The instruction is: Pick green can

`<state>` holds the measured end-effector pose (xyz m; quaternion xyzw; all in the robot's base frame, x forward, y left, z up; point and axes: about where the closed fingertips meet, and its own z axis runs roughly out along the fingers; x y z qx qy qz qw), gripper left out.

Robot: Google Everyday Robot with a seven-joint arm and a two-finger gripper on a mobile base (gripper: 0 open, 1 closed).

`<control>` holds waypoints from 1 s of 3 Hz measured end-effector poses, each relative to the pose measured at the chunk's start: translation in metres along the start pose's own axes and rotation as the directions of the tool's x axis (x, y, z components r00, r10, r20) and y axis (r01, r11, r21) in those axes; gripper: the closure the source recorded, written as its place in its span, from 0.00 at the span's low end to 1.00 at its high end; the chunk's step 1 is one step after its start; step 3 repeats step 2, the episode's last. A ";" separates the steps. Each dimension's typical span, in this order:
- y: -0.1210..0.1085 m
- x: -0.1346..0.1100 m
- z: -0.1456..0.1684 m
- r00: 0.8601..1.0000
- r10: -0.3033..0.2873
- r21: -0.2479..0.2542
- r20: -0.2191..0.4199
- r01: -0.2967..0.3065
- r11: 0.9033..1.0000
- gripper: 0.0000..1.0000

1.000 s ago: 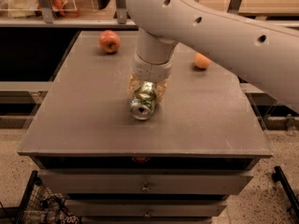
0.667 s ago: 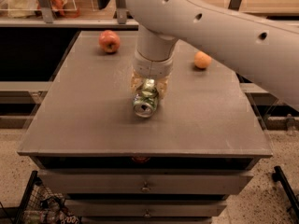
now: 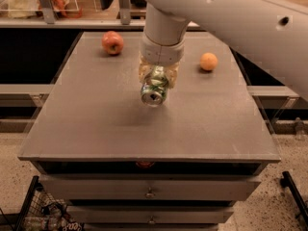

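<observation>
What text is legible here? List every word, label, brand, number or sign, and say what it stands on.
Nothing can be read as text.
Green can, held between the fingers of the gripper over the middle of the table: green and white pattern, any lettering too blurred to read.
Red mark under the table's front edge: too small to read.
Red apple and orange fruit: no markings visible.

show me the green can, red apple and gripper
green can [image 3: 154, 91]: camera view, middle, above silver end
red apple [image 3: 112, 43]: camera view, front skin
gripper [image 3: 158, 81]: camera view, between fingertips, clamping the can, centre of view
</observation>
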<state>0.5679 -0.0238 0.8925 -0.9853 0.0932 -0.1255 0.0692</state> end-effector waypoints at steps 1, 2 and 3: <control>0.000 0.019 -0.031 0.999 -0.005 0.002 -0.042 0.005 1.000 1.00; 0.000 0.023 -0.037 0.999 -0.004 0.004 -0.048 0.005 1.000 1.00; 0.000 0.023 -0.037 0.999 -0.004 0.004 -0.048 0.005 1.000 1.00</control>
